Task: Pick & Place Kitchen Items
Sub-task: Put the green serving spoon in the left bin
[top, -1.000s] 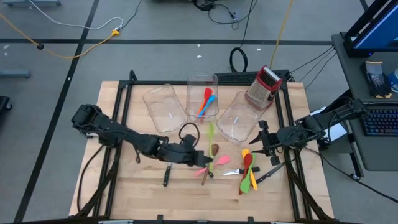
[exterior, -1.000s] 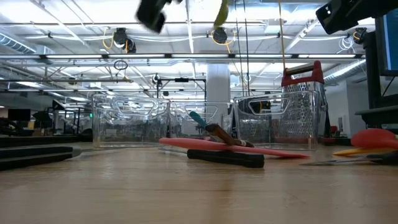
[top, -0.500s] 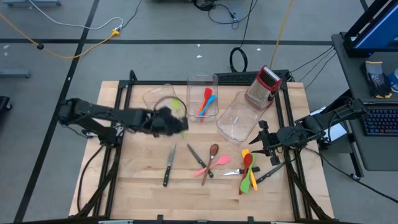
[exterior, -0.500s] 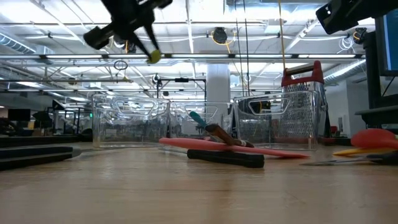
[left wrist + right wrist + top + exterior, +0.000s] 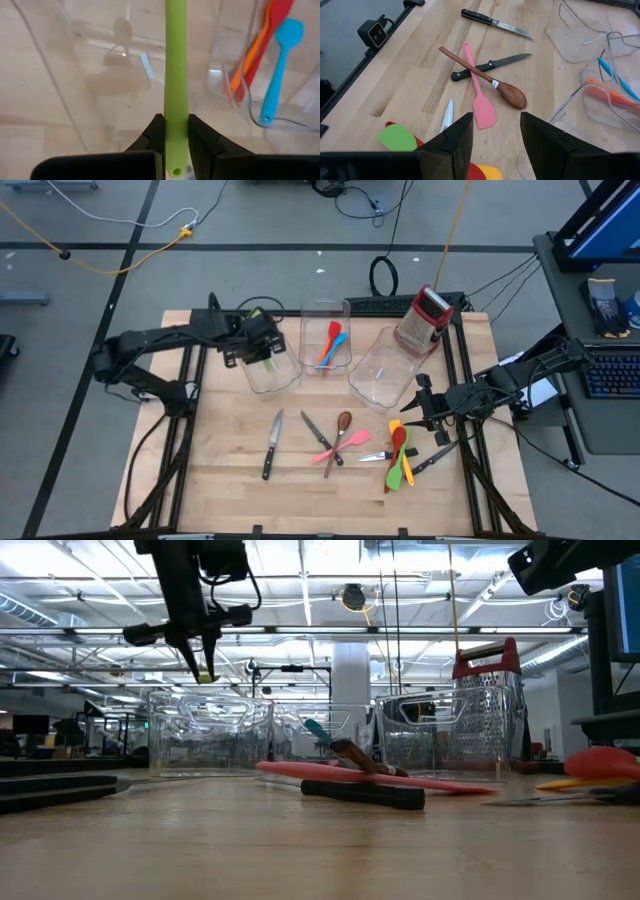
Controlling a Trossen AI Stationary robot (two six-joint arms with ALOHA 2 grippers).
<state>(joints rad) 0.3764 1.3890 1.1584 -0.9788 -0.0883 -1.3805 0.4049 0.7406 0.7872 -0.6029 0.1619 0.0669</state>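
Left gripper [image 5: 176, 142] holding green utensil [image 5: 176, 75] over left clear bin [image 5: 268, 370].
Its fingers are clamping the green handle above the bin; the right gripper [image 5: 495, 137] is waiting beside the right-hand utensils, fingers apart, holding nothing.

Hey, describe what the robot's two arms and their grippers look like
Both arms are dark, nearly black, jointed links. The left gripper ends in two flat black angular fingers; the right gripper has matching black fingers. Black cables trail along the right arm.
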